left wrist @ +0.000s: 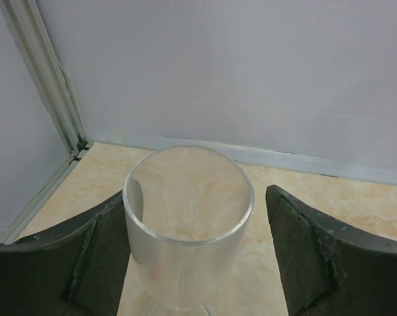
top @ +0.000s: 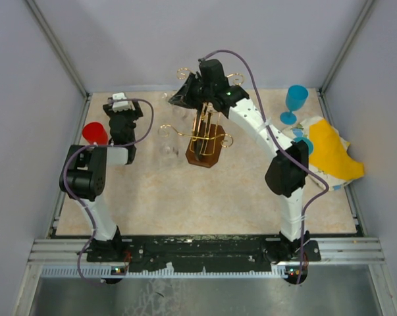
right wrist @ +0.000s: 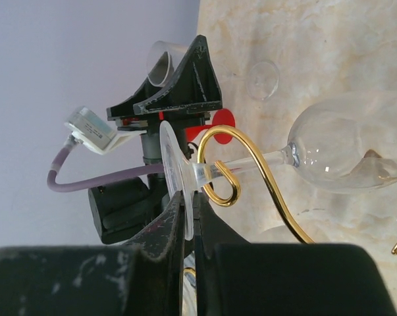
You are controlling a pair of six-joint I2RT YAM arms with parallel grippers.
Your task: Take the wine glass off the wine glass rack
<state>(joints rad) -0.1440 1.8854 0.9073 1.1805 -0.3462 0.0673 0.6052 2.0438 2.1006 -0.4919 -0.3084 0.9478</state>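
The gold wire wine glass rack (top: 208, 131) stands on its dark brown base (top: 203, 157) mid-table. In the right wrist view a clear wine glass (right wrist: 346, 151) hangs sideways, its stem in a curled gold hook (right wrist: 226, 179). My right gripper (right wrist: 195, 197) is shut on the rim of the glass's round foot (right wrist: 172, 164); from above it (top: 185, 95) is at the rack's upper far side. My left gripper (left wrist: 195, 217) is open around a separate upright clear glass (left wrist: 185, 243) near the far left corner. The glass touches the left finger and a gap shows on the right.
A red cup (top: 95, 133) stands by the left arm. A blue goblet (top: 294, 102) and a yellow cloth (top: 333, 155) lie at the far right. Another clear glass (right wrist: 263, 79) hangs from the rack's front left hook. Grey walls close in the back and sides.
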